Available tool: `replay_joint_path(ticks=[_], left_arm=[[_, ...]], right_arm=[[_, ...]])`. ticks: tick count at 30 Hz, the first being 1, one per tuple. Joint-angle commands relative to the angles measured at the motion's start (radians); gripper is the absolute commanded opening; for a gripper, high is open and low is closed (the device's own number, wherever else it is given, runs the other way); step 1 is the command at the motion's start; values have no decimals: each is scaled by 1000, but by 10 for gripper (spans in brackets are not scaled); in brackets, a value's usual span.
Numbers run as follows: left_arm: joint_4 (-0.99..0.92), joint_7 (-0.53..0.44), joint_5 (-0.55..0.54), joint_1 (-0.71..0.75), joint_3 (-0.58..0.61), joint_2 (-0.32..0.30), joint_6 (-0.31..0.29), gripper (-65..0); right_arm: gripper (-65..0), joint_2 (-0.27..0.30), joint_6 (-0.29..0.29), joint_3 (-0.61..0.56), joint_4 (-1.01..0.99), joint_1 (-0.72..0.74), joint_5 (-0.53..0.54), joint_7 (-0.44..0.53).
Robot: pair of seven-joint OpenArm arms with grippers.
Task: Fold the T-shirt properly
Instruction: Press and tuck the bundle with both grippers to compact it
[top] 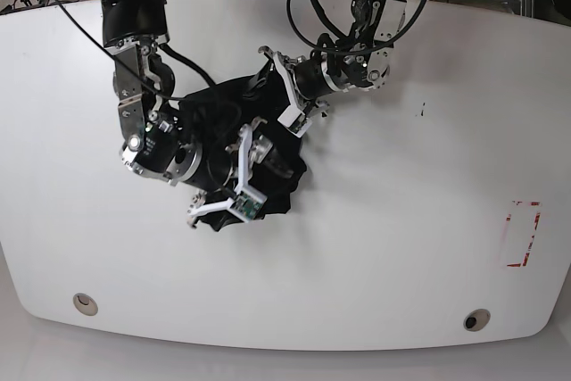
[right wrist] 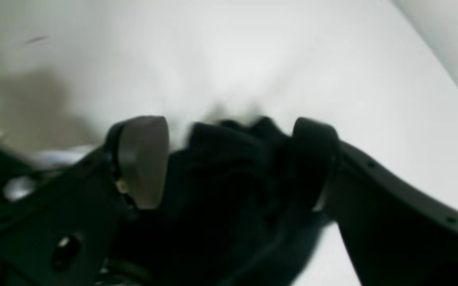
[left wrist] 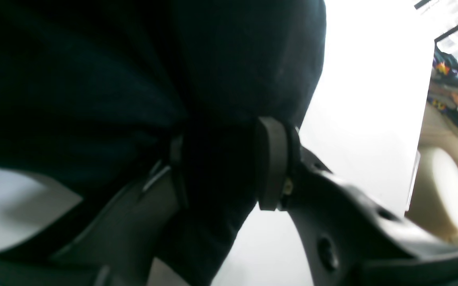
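Bunched black T-shirt (top: 234, 136) (crumpled heap)

The left gripper (left wrist: 221, 167) is pinching a bunched fold of the black T-shirt (left wrist: 141, 71), the cloth filling the gap between its pads (left wrist: 272, 163). The fabric is hanging over the white table (left wrist: 364, 119), covering most of the view's upper left. Blurred clutter is showing beyond the table's far edge.

T-shirt (top: 268, 162) plain black; table (top: 401, 220) white.
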Motion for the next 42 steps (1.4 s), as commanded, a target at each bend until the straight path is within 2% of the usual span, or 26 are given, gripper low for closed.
replay_joint_path(ticks=[1,5,7,15,17,19,25,30,36,40,42], left_arm=[[-30,155,135,21,2,-10,69,-428],[-30,155,135,21,2,-10,69,-428],[-30,155,135,21,2,-10,69,-428],[-30,155,135,21,2,-10,69,-428],[-30,155,135,21,2,-10,69,-428],[-30,155,135,21,2,-10,69,-428],[-30,155,134,21,2,-10,69,-428],[-29,155,134,21,2,-10,69,-428],[-29,155,134,21,2,-8,69,-428],[-29,155,134,21,15,-8,69,-428],[-29,155,134,21,34,-10,69,-428]], right_arm=[[-192,33,-8,-19,20,2,-2,9],[-197,46,-8,-39,-2,-9,-2,12],[-222,49,-8,-39,-17,-19,-2,14],[-400,53,-8,-34,-74,-25,-2,37],[-425,61,-8,-36,-89,-27,-2,49],[-422,64,-8,-39,-98,-27,-2,52],[-350,62,-8,-40,-128,-27,-2,55],[-358,61,-8,-40,-190,-24,-2,93],[-407,61,-8,-71,-276,-15,0,156],[-414,58,-8,-85,-306,22,10,178],[-414,30,-8,-77,-322,34,9,179]])
